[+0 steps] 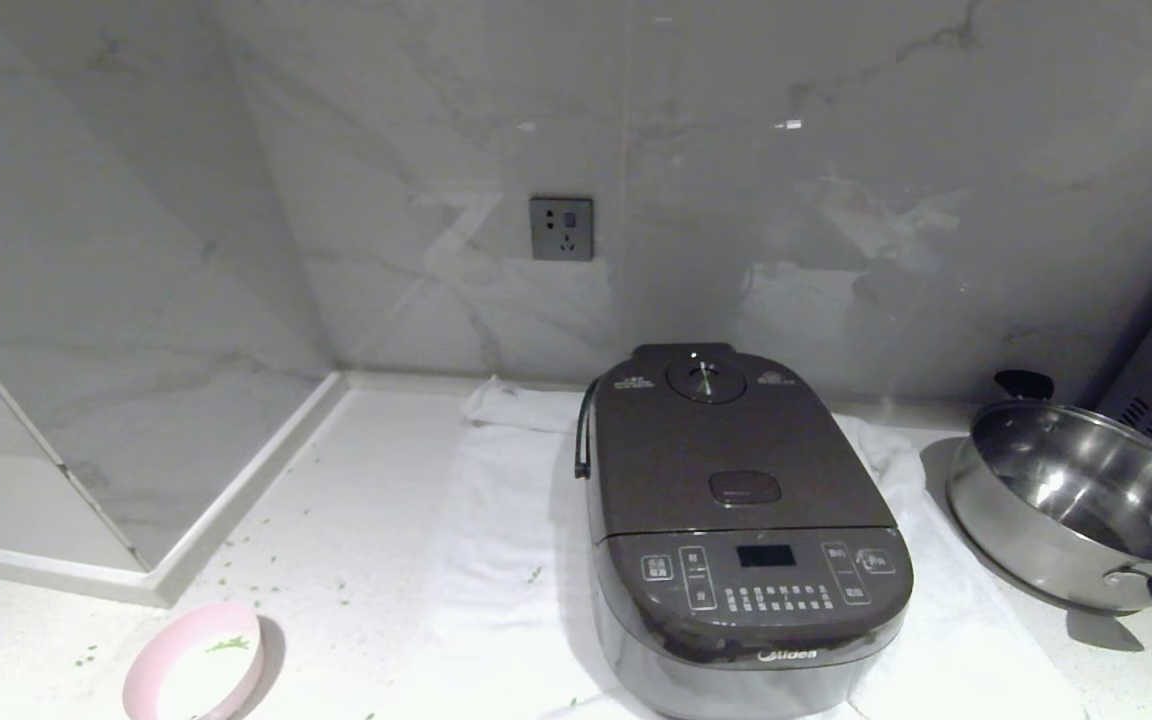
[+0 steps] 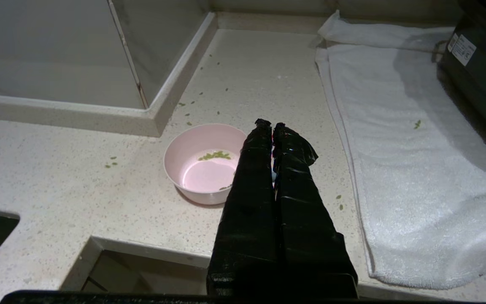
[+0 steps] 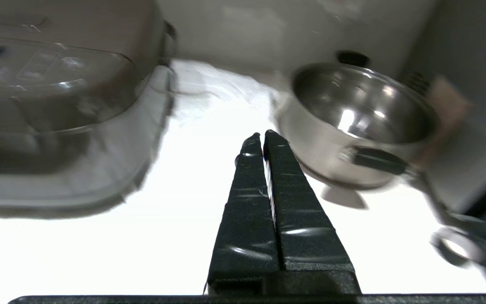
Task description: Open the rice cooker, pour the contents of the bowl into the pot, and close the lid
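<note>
Reading "Midea" on rice cooker (image 1: 746,530) front, lid (image 1: 731,450) shut

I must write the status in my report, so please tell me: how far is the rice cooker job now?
It looks essentially finished. The lid of the rice cooker is down, and the pink bowl stands on the counter almost empty, only a few green pieces left inside. Some bits lie spilled on the counter. Nothing is in hand: the left gripper and the right gripper are both shut on nothing. No step appears left.
</note>
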Robot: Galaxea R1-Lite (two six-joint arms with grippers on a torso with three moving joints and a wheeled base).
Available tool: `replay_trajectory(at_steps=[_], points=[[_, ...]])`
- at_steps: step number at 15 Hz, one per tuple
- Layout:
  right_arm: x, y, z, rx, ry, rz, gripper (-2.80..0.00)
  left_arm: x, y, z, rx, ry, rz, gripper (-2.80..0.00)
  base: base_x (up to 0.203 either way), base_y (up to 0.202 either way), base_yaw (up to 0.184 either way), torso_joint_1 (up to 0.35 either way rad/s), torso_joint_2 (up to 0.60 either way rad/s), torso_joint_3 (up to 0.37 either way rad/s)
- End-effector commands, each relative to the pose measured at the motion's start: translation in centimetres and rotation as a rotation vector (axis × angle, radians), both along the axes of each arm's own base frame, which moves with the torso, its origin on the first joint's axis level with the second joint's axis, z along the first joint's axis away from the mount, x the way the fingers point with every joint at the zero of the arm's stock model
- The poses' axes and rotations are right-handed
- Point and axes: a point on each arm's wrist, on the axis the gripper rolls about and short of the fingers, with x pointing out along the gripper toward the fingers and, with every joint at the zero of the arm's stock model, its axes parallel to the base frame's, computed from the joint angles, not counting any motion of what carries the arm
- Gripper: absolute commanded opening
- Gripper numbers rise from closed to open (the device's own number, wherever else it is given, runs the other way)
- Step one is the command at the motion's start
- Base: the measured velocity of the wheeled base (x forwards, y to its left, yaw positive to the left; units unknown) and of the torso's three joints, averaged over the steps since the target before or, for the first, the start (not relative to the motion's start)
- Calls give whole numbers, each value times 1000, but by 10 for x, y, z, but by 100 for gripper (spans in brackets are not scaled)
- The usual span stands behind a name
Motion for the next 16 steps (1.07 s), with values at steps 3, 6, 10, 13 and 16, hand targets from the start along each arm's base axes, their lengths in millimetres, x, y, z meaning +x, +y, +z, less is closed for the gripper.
replay_trajectory(at_steps=[3,6,10,13,16], points=[[3,1,-16,7,55,65,-280,0,0,0,3,-1,-1,-280,0,0,0,0,0,0],[3,1,-16,32,52,63,-280,0,0,0,5,-1,-3,-280,0,0,0,0,0,0],[3,1,-16,76,53,56,-280,0,0,0,4,-1,-3,-280,0,0,0,0,0,0],[3,1,-15,77,51,58,-280,0,0,0,5,-1,-3,-280,0,0,0,0,0,0],[3,1,-16,78,53,57,-280,0,0,0,3,-1,-4,-280,0,0,0,0,0,0]])
